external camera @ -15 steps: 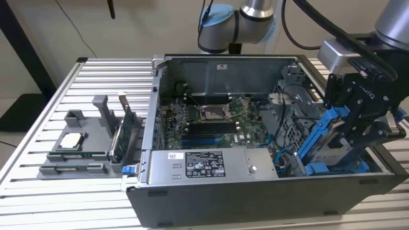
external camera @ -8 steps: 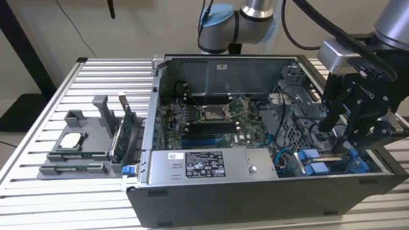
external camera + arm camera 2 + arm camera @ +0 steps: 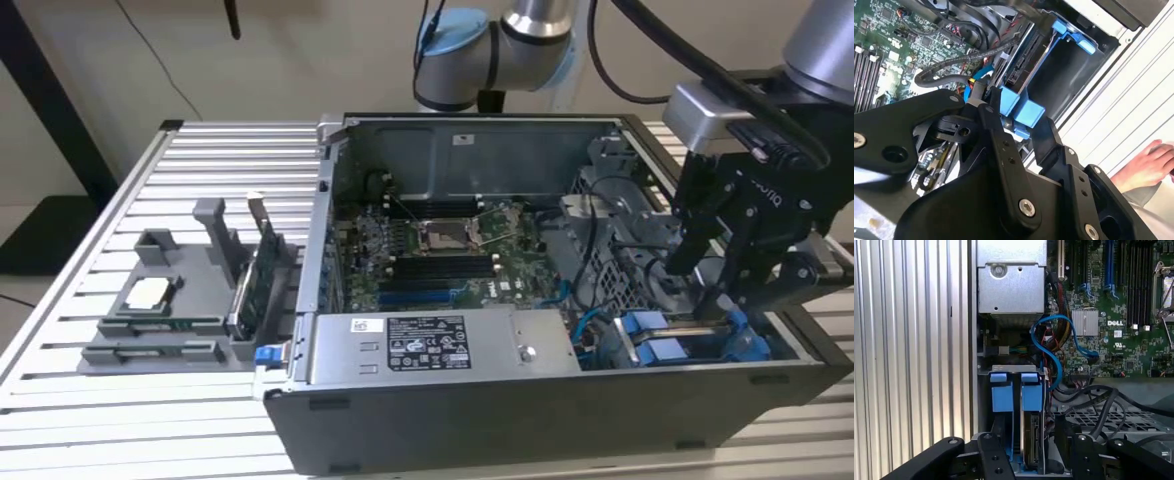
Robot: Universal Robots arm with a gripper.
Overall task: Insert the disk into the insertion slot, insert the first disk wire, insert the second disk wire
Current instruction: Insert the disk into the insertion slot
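**Exterior view.** A slatted aluminium table (image 3: 214, 150) carries an open computer case (image 3: 534, 425), its motherboard (image 3: 454, 245) exposed at the centre of the frame. A grey parts fixture (image 3: 174, 300) sits at the exterior view's left. A labelled power supply (image 3: 427, 345) lies along the case's near wall. At the exterior view's right my gripper (image 3: 707, 292) hangs into the drive bay in the lower right of the frame, just above the disk (image 3: 667, 350) in its blue carrier.

**Second wrist view.** My gripper (image 3: 1016, 112) straddles the 2 blue tabs of the disk (image 3: 1029, 117), which sits in the insertion slot (image 3: 1069, 75). Black cables (image 3: 954, 62) run beside it. A person's hand (image 3: 1149, 165) lies outside the case wall.

**First wrist view.** The disk (image 3: 1032, 392) stands on edge between my jaws, inside the slot. Whether they clamp it or stand clear I cannot tell. 1 blue cable (image 3: 1054, 317) loops between the disk's tabs and the motherboard (image 3: 1114, 315).
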